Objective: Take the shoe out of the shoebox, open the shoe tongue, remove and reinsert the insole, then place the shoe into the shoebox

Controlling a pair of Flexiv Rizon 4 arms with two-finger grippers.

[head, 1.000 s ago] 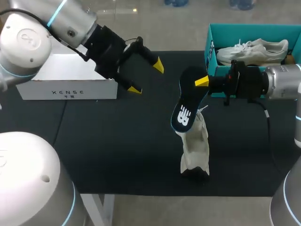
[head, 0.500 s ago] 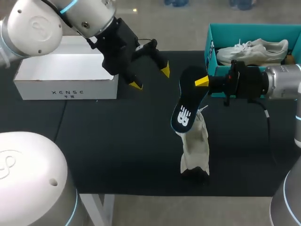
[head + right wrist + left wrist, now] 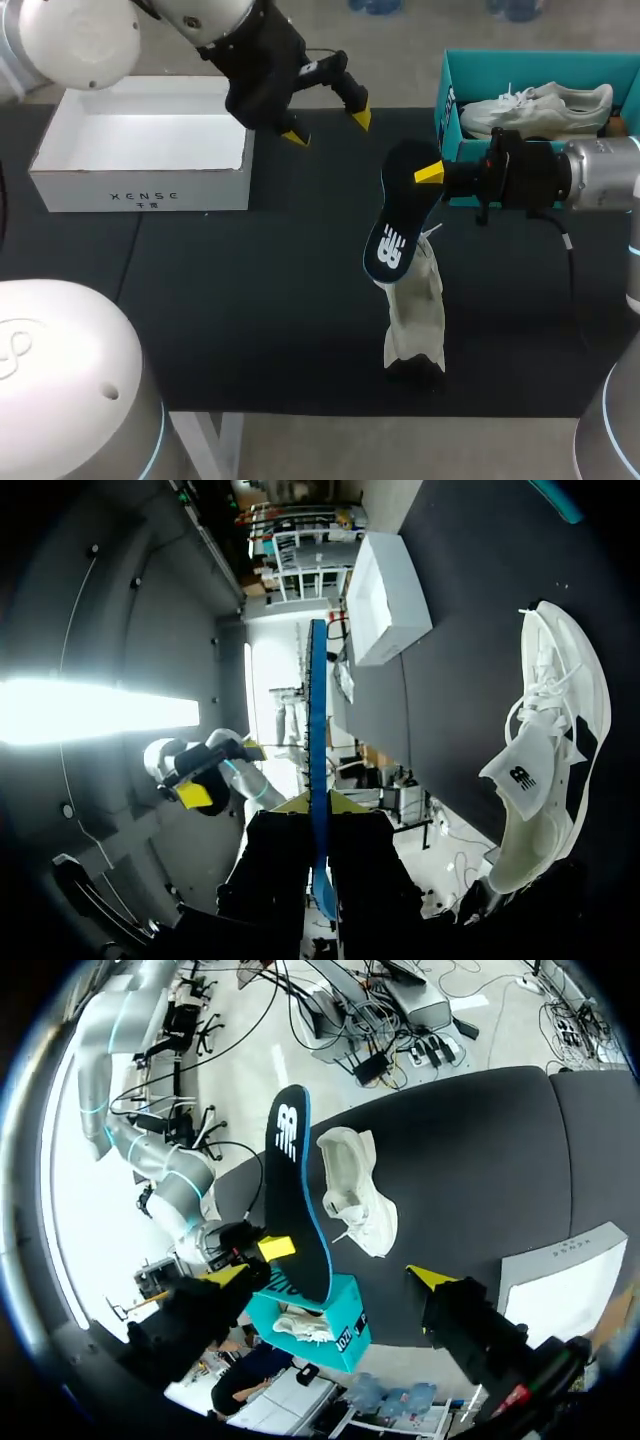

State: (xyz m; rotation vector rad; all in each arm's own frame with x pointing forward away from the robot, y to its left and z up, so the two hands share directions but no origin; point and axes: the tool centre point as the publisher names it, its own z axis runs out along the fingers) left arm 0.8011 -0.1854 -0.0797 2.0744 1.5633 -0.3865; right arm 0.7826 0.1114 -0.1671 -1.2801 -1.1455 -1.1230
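Two fingers of the right gripper point(image 3: 318, 805) are pressed on one end of the dark, blue-edged insole point(image 3: 398, 215), one finger on each face, so the insole stands edge-on between the yellow tips. From that pinch it slopes away and down from the jaws, its printed free end lowest.

Under that free end, ahead of and below the right jaws, the pale shoe point(image 3: 412, 320) rests on the black table point(image 3: 250, 300) with its tongue pulled out and laces loose. Whether the insole's tip touches the shoe I cannot tell.

Just beside the right gripper, on its far side, sits the teal shoebox point(image 3: 455, 100) — open, with a second pale shoe point(image 3: 540, 105) lying inside it.

The left gripper point(image 3: 328, 128) hangs above the table with its fingers spread wide and nothing between them. Seen from its own wrist, the insole and the shoe on the table lie ahead of the gap between the two tips, well apart from them; the right gripper's yellow tip shows there on the insole.

Beside the left jaws, away from the insole, sits an open white box point(image 3: 140, 150) on the table.
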